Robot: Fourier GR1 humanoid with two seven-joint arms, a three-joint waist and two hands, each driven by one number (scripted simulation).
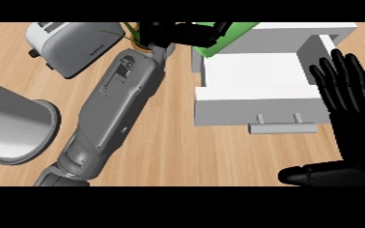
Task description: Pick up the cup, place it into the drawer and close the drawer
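Your left hand [178, 33] is curled round the green cup [231, 38] at the far left corner of the open drawer [257, 84]. Your right hand [342, 101] rests open at the right edge.

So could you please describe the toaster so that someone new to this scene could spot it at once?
Start at the white open drawer on the wooden counter, then look across to the far left corner. The toaster lies there, left of the left hand: a silver box with top slots and dark knobs, unlike the round grey pot below it.
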